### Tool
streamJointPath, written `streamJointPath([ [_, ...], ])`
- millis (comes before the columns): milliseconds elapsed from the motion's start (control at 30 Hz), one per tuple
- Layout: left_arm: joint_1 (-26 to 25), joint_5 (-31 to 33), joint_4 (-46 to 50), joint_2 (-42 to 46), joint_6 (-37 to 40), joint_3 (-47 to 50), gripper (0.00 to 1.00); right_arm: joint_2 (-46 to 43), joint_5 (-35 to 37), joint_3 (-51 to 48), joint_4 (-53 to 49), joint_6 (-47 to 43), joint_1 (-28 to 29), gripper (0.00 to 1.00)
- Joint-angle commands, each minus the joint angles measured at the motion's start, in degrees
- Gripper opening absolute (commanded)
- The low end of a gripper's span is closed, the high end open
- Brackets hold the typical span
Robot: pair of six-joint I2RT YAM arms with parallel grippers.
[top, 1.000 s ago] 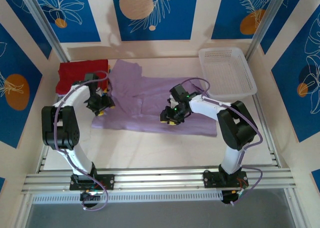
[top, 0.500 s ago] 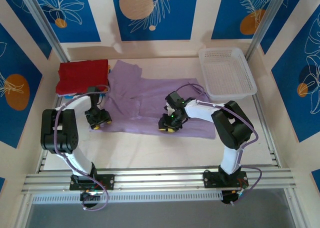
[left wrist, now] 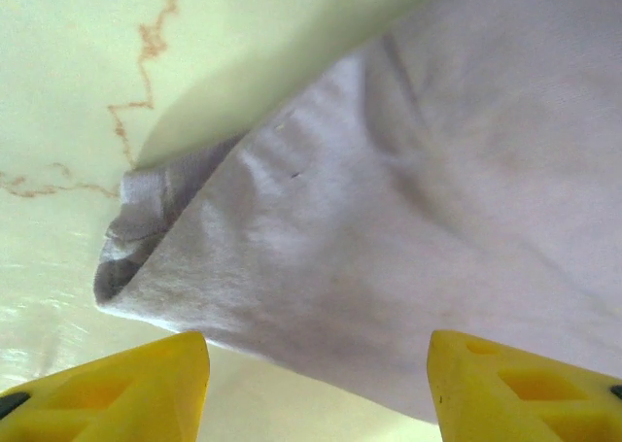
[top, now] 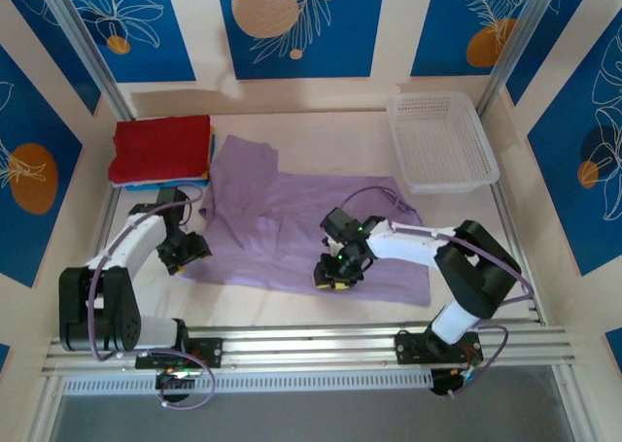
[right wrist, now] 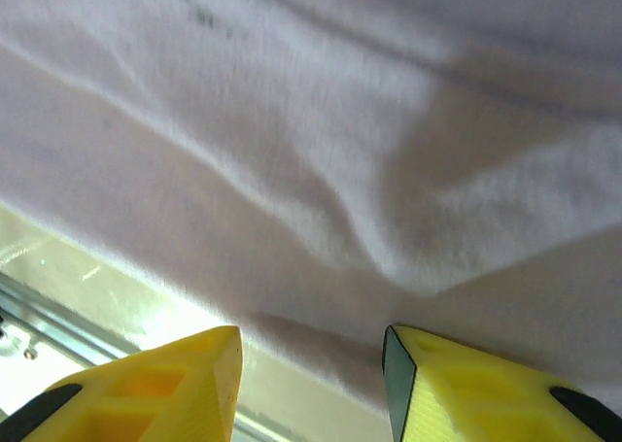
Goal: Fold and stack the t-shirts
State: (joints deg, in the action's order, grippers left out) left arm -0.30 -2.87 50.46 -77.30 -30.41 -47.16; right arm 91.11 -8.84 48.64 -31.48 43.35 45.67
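Note:
The lavender t-shirt (top: 292, 219) lies spread flat across the middle of the table. Against the back left wall is a folded stack with the red t-shirt (top: 160, 146) on top and blue, yellow and orange edges (top: 165, 179) under it. My left gripper (top: 181, 256) is low at the lavender shirt's near left corner. Its yellow fingertips (left wrist: 126, 384) stand apart, with the hem (left wrist: 321, 296) just ahead of the gap. My right gripper (top: 333, 275) is at the shirt's near edge. Its fingers (right wrist: 466, 389) are apart, and the hem (right wrist: 321, 267) reaches into the gap.
A white perforated basket (top: 442, 141) stands at the back right. The aluminium rail (top: 311, 345) runs along the near edge, close to the shirt's hem. Bare table shows left of the shirt (left wrist: 68, 92).
Both grippers have drawn back toward the near edge, and the lavender shirt has slid with them. The left arm has moved clear of the red stack.

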Motion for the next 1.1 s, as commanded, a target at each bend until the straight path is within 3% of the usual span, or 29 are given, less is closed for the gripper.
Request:
streamJointPath([
  [0, -0.64, -4.11, 2.67, 0.42, -1.67, -6.1, 0.61, -4.07, 1.89, 0.72, -4.59, 1.7, -1.47, 0.46],
  [133, -2.61, -5.09, 2.7, -1.12, -2.17, -9.63, 0.61, -4.31, 1.06, 2.08, -4.42, 0.02, -5.18, 0.49],
  [400, -9.18, -8.35, -6.34, -8.04, -5.41, -8.15, 0.61, 2.05, -1.41, 6.12, -2.3, -3.38, -10.53, 0.49],
  [700, -10.25, -4.83, -11.53, -12.79, -8.51, -1.45, 0.62, 8.03, -1.69, 6.15, -2.7, -3.54, -9.84, 0.48],
  [933, -10.02, -2.75, -14.62, -10.33, -12.1, 5.61, 0.62, 7.04, -1.04, 4.17, -2.7, -2.42, -7.44, 0.48],
  [1067, -9.94, -0.35, -11.76, -8.65, -10.97, 5.87, 0.62, 6.11, -3.08, 1.88, -1.35, -2.33, -7.95, 0.48],
])
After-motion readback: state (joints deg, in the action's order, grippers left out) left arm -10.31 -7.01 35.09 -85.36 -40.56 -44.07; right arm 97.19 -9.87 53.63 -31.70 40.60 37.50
